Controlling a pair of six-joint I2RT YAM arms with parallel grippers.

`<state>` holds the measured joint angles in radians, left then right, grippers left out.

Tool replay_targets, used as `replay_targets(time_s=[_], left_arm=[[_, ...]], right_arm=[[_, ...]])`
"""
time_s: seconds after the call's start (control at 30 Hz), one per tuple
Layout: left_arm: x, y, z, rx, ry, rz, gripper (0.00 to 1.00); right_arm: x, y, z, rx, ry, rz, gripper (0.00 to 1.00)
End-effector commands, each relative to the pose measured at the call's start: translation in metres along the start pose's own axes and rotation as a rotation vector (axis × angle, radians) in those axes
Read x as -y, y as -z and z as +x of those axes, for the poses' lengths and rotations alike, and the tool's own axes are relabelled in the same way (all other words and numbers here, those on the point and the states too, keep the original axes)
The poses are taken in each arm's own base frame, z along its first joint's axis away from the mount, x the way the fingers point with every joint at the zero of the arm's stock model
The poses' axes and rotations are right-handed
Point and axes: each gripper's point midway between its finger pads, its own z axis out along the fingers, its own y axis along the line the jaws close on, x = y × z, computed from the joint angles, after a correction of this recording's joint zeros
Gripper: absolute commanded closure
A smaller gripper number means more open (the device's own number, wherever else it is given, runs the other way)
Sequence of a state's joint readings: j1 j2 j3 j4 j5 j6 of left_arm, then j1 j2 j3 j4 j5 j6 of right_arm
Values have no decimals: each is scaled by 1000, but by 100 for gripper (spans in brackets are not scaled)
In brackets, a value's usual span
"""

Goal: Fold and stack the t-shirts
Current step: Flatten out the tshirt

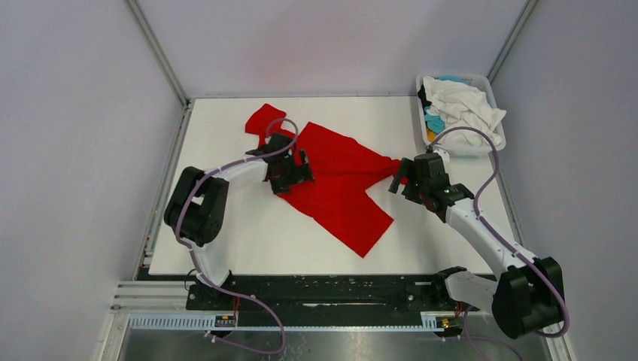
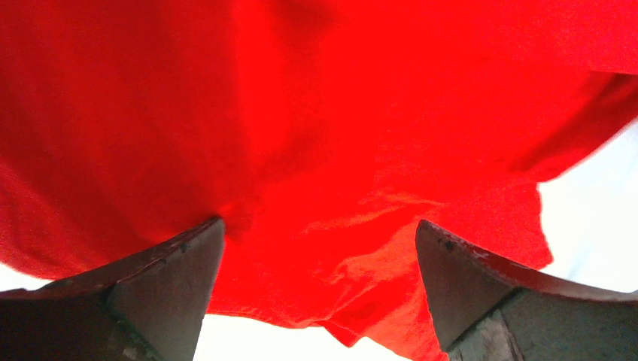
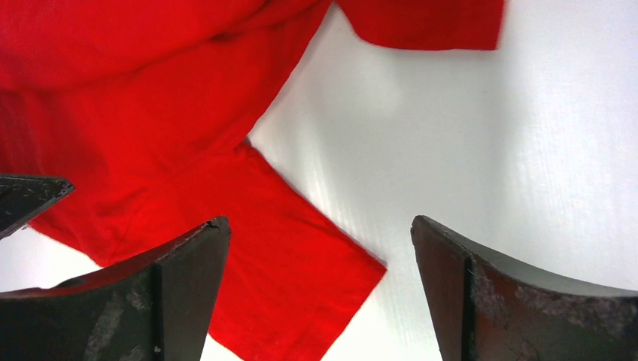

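Observation:
A bright red t-shirt (image 1: 338, 180) lies spread and crumpled in the middle of the white table. My left gripper (image 1: 290, 171) is open over the shirt's left side; in the left wrist view its jaws stand wide apart above red cloth (image 2: 316, 188), holding nothing. My right gripper (image 1: 401, 180) is open at the shirt's right sleeve; in the right wrist view the sleeve (image 3: 301, 278) lies flat between the spread jaws. More t-shirts, white (image 1: 466, 105), turquoise (image 1: 434, 120) and black, are heaped in the basket.
A white lattice-sided basket (image 1: 496, 139) stands at the table's far right corner. Metal frame posts run along the table's left and right edges. Bare white table (image 1: 226, 233) shows to the left and front of the shirt.

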<state>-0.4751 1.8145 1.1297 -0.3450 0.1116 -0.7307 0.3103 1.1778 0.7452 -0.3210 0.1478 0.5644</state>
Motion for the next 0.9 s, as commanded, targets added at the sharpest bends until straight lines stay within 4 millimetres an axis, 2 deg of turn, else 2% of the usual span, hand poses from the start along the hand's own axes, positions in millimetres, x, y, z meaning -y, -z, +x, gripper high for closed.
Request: replay_targets(time_s=[0.0,0.07,0.17,0.23,0.33,0.4,0.43,0.5,0.57,0.7,0.87], left_arm=[[-91,15,-14,-22,178,-166,1],[-115,27,-28,8,235,-195,1],[-140,45,-59,76,278,-230,1],[-154,59,-88,142,310,-275,1],[-150,76,-119,205,316,-252,1],[-126,88,-127,236,277,-171,1],[-114,94,-125,251,245,-147,1],[-93,104,-105,260,167,-152,1],[-82,110,-77,263,120,-180,1],[-68,112,4,195,24,-174,1],[-74,117,109,54,-141,-190,1]], right_arm=[[23,15,-12,93,-25,80,2],[22,19,-14,104,-8,68,2],[23,20,-15,107,6,65,2],[23,19,-13,102,15,62,2],[17,16,-11,85,36,30,2],[8,16,-5,48,58,-22,1],[3,15,-1,25,66,-54,1],[-6,14,9,-9,69,-103,1],[-13,15,17,-32,99,-123,1],[-16,16,39,-81,164,-107,1],[-23,11,70,-152,206,-134,3]])
